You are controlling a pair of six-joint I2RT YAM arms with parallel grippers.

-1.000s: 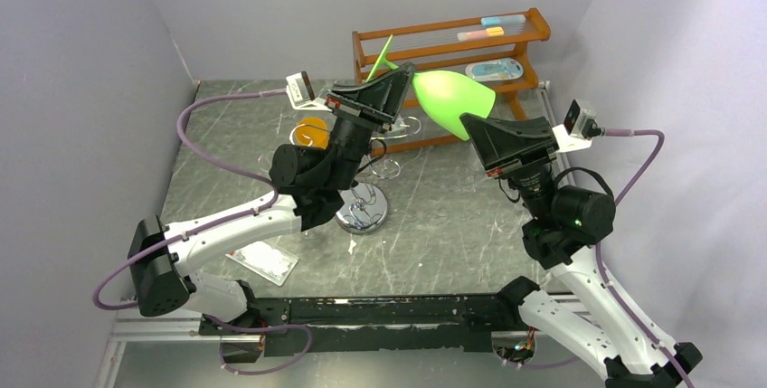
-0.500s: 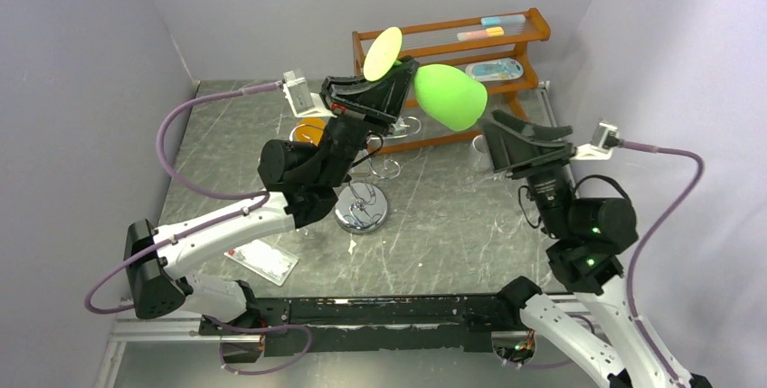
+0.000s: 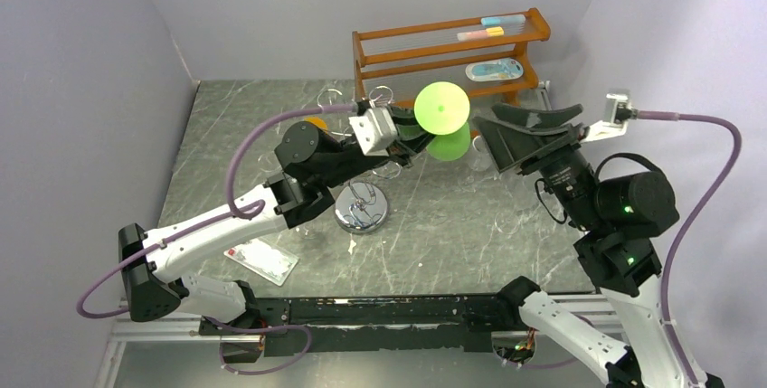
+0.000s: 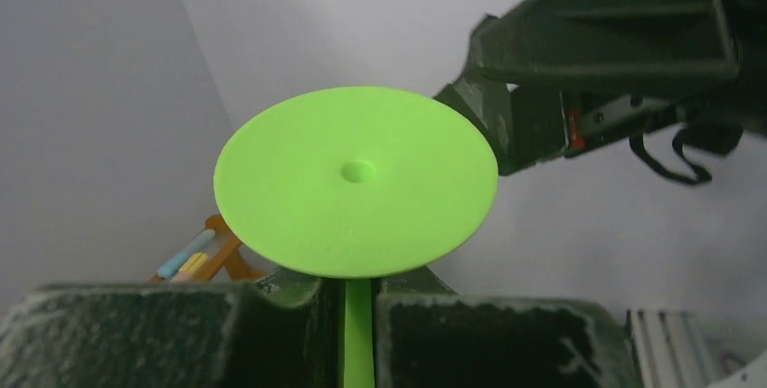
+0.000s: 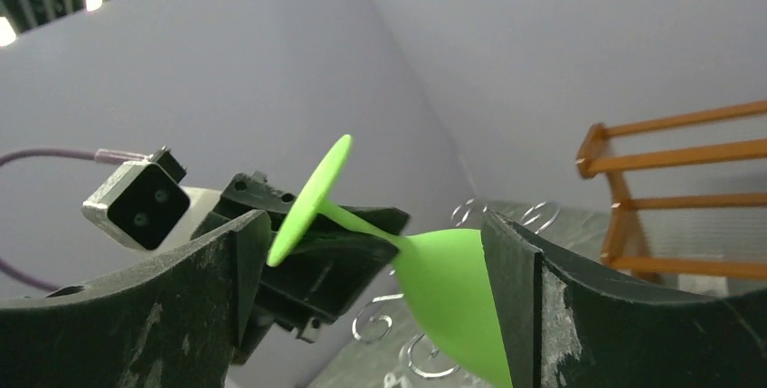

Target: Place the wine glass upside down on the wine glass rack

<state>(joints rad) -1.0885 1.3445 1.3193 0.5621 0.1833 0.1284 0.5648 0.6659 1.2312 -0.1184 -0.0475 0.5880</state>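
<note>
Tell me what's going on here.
The left gripper holds the green glass by its stem, foot up and bowl down, tilted, beside the chrome rack. The right gripper is close by with jaws open, gripping nothing. The glass is not yet on the rack.

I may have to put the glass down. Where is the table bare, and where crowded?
Bare: the table's near middle, between the wine glass rack's base and the right arm; also the far left corner, behind the left arm. Crowded: over the rack, where the left jaws hold the wine glass beside the open right jaws, before the wooden shelf.
</note>
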